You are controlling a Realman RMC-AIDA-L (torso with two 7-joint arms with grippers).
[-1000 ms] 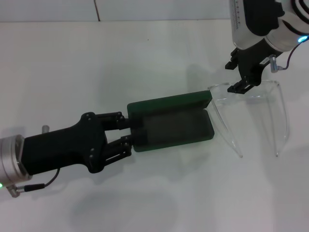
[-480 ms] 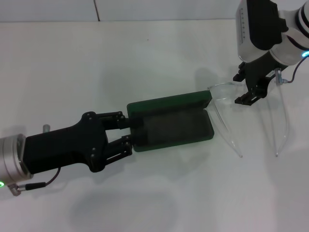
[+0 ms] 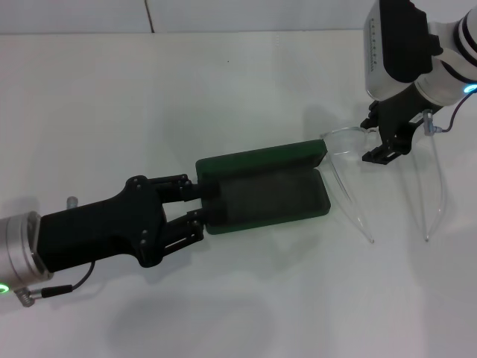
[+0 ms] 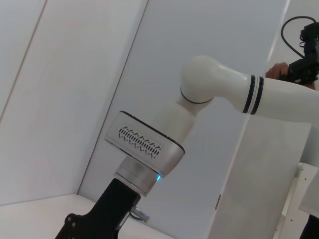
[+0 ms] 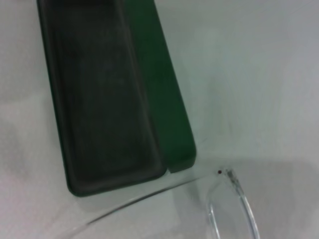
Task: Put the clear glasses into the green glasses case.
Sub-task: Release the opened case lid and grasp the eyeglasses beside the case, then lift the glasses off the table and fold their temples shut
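The green glasses case (image 3: 262, 192) lies open on the white tabletop (image 3: 223, 89), its left end at the left tool's open fingers. The clear glasses (image 3: 387, 175) rest just right of it (temple arms pointing near), the right tool (image 3: 381, 142) hovering spread over their front.

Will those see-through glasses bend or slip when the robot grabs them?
Probably a bit. The clear glasses have long thin arms spread open, so they likely flex. The smooth plastic looks slippery and light, so the right pincer, hovering at the lens, may nudge them sideways.
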